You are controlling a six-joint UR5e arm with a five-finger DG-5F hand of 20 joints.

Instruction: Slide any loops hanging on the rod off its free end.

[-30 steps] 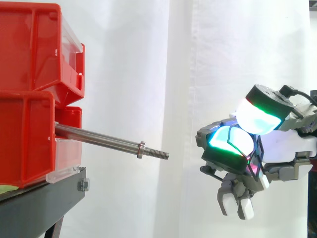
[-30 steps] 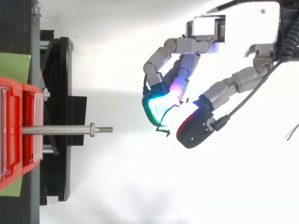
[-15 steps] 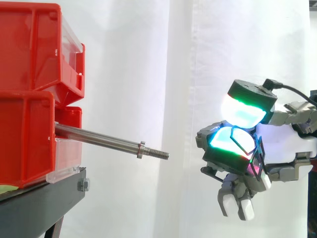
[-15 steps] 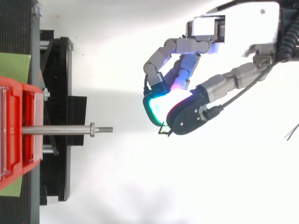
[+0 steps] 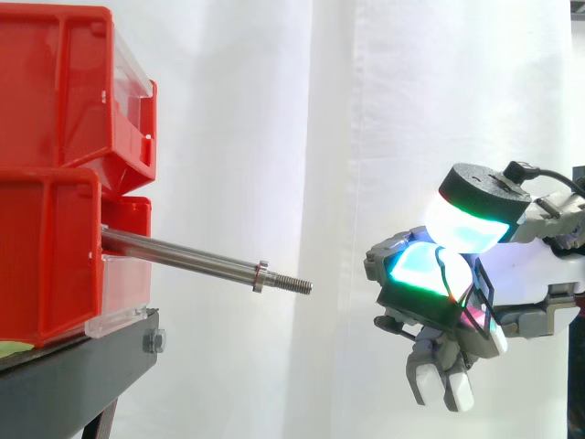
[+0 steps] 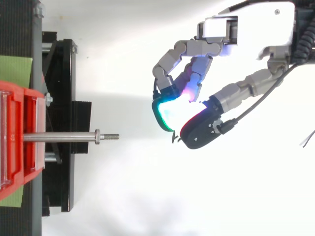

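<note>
A bare steel rod (image 5: pixel 183 256) sticks out of the red bins (image 5: pixel 55 183) toward the right and ends in a collar and a threaded tip (image 5: pixel 292 283). Nothing hangs on the rod (image 6: pixel 59 136). My hand (image 5: pixel 539 270) floats to the right of the free end, apart from it and a little lower. Its fingers are curled, with the thumb pad (image 5: pixel 471 215) pressed against a green-glowing finger pad (image 5: pixel 420 270). A thin black loop (image 5: pixel 482 291) is pinched between them, and a bit of the loop (image 6: pixel 174 139) pokes out below the pads in the top view.
The red bins are stacked on a black stand (image 5: pixel 82 375) at the left. A green sheet (image 6: pixel 15 71) lies under the bins. A white curtain forms the backdrop, and open space separates the rod tip from my hand (image 6: pixel 246 29).
The thumb swung in and closed onto the glowing finger pad over the black loop. The hand has stayed in place, away from the rod tip. The rod is unchanged.
</note>
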